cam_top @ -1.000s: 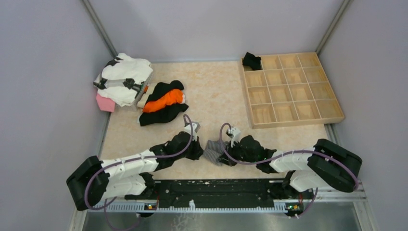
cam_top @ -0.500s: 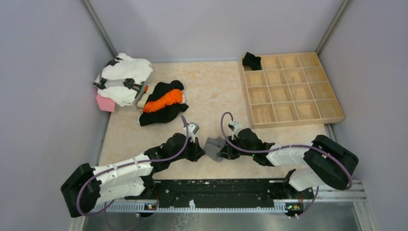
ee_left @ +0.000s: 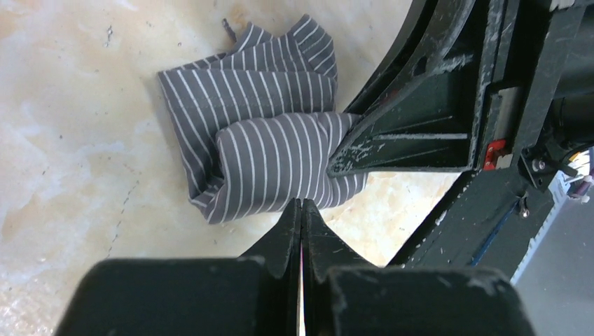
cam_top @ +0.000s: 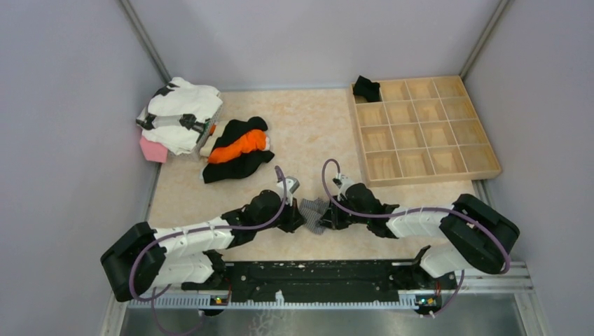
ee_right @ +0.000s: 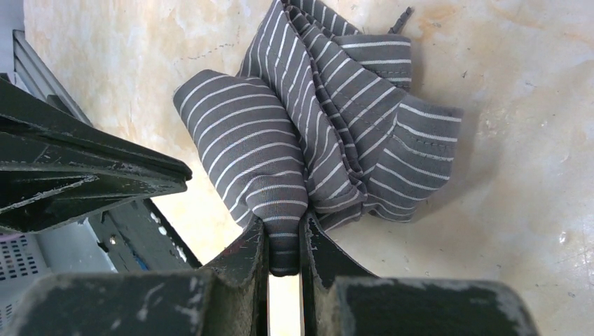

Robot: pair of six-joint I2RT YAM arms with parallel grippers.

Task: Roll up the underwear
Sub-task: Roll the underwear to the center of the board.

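Observation:
The grey striped underwear (cam_top: 312, 211) lies bunched and partly rolled on the table between my two grippers. In the right wrist view the underwear (ee_right: 329, 119) has its rolled end pinched between the fingers of my right gripper (ee_right: 284, 227), which is shut on it. My right gripper (cam_top: 327, 217) sits at the garment's right side. In the left wrist view my left gripper (ee_left: 301, 204) is shut with nothing in it, its tips at the near edge of the striped roll (ee_left: 273, 164). My left gripper (cam_top: 298, 218) is just left of the cloth. A black underwear (cam_top: 365, 87) sits in the tray's far-left compartment.
A wooden tray (cam_top: 492, 155) with several compartments stands at the back right. A black and orange garment (cam_top: 238, 150) lies at the middle left. To the left of it are a white and black pile (cam_top: 178, 112) and a pink block (cam_top: 153, 149). Walls enclose the table.
The striped underwear has shifted a little away from the near edge with my right gripper. My left gripper has moved right, up against the cloth.

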